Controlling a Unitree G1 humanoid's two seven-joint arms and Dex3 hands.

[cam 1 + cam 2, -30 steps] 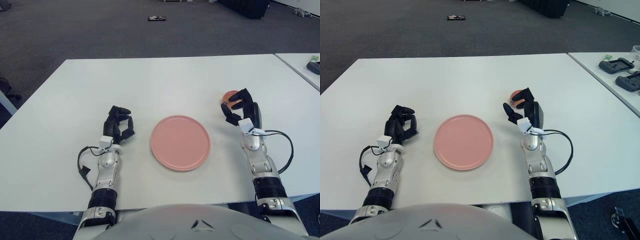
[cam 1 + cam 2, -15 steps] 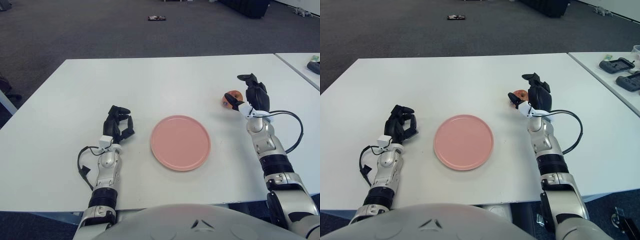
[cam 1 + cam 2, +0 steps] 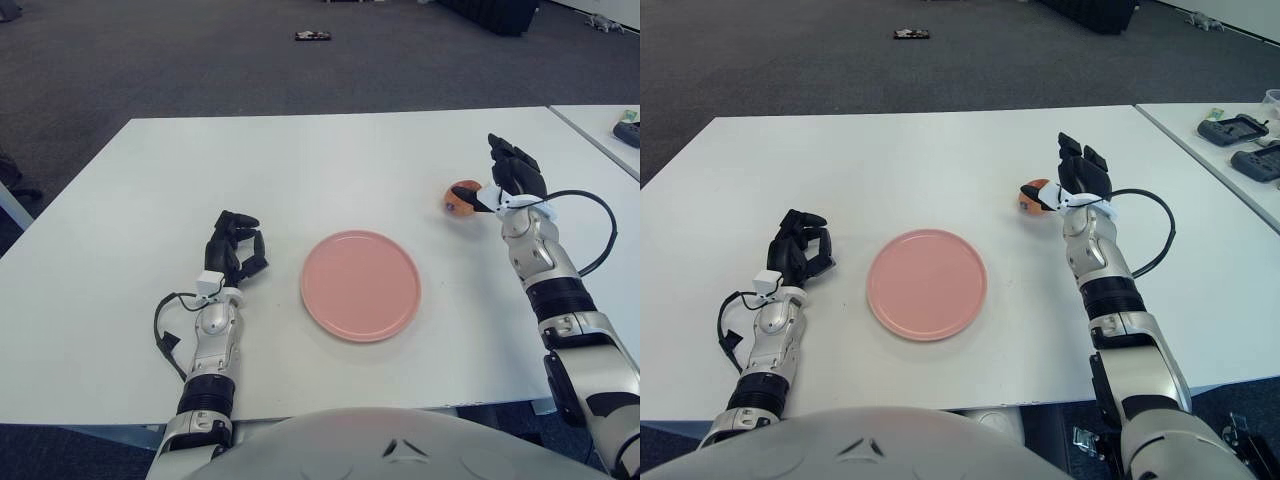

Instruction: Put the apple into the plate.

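Table [image 3: 330, 160]: a white top filling the middle of the frame, carrying the plate, the apple and both hands.

Plate [image 3: 360, 285]: pink, bare, at centre frame, slightly low; nothing lies in it yet.

Right hand [image 3: 512, 175]: right of centre, toward the upper right. A second ago it sat lower and more to the left, its fingers curved over the near side of the apple. Now it has swung out to the apple's right side and risen, forearm running up from the lower right edge.

Right hand state: fingers spread and pointing forward, about level over the table, thumb reaching left toward the fruit; it holds nothing.

Left hand [image 3: 235, 252]: left of the plate, fingers curled with nothing in them, unchanged across the second.

Apple [image 3: 462, 197]: red-orange, on the table just left of the right hand, right of the plate and well apart from it.

What the change means: by my reading the first closing did not take hold, and the hand is re-approaching from the side; the grasp remains to be made.
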